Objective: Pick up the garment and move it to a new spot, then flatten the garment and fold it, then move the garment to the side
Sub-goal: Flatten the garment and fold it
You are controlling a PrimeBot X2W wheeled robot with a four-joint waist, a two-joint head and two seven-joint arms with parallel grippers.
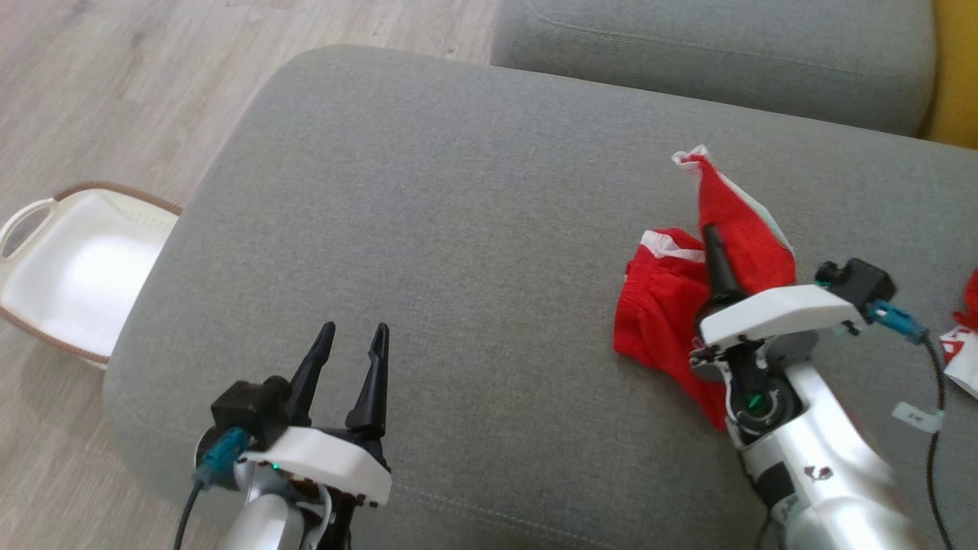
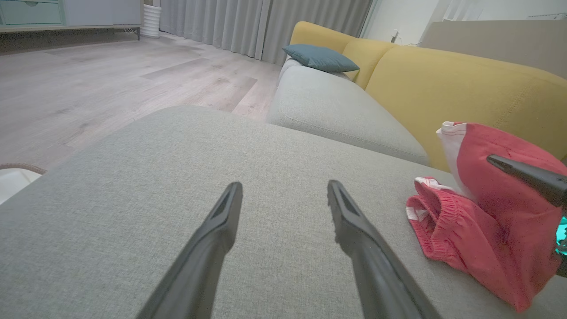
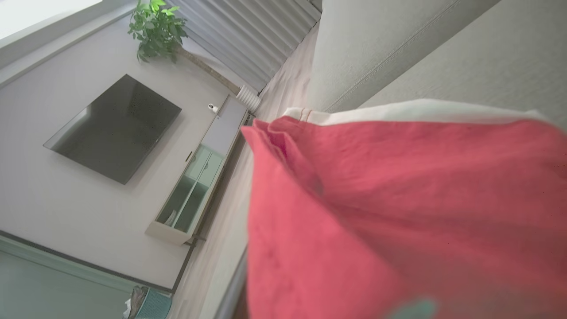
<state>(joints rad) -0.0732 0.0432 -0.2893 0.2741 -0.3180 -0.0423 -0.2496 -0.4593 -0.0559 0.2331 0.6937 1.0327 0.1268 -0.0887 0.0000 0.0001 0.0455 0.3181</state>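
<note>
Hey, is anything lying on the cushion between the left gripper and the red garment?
Nothing visible. Only the bare grey cushion lies between the open left gripper and the red garment, whose raised part the right gripper is shut on.

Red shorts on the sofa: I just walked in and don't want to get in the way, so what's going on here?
The robot's right tool is shut on the red shorts, holding one part up off the grey cushion while the rest lies bunched on it. The left tool hangs open over bare cushion, apart from the shorts. Nothing is flattened or folded yet.
</note>
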